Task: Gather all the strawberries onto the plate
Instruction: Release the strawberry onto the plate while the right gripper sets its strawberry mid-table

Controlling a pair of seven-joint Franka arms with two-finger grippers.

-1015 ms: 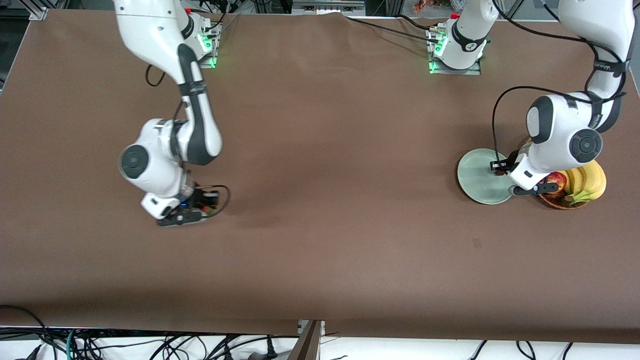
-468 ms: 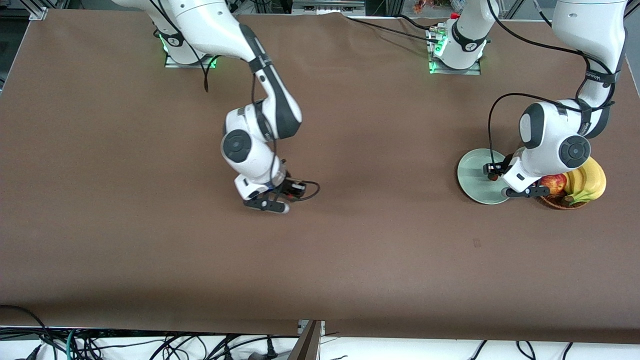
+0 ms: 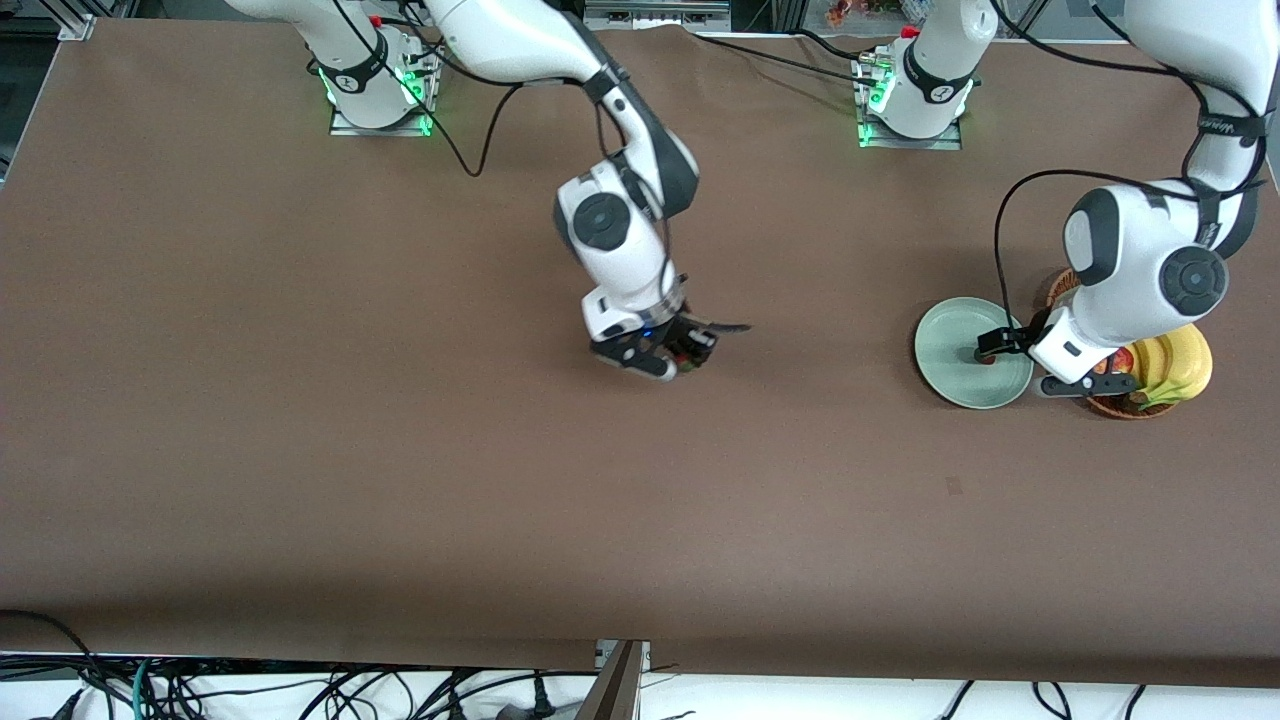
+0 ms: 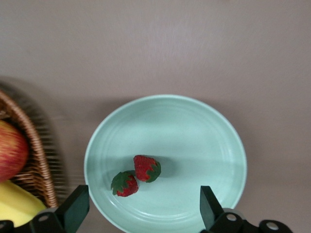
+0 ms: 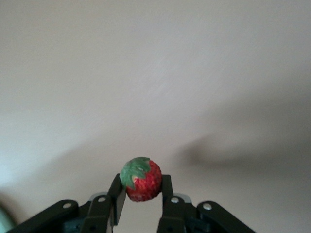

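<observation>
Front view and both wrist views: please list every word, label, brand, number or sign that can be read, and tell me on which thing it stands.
No text can be read in any view.
Left arm: small dark lettering on its white link, too small to read.
Plate, strawberries, basket: plain, no marks.

Front cam: high up, facing both arm bases, whole worktop (image 3: 400, 480) in shot. Wrist cams look straight down, close in. Left wrist cam & front share the plate (image 4: 223, 131).
</observation>
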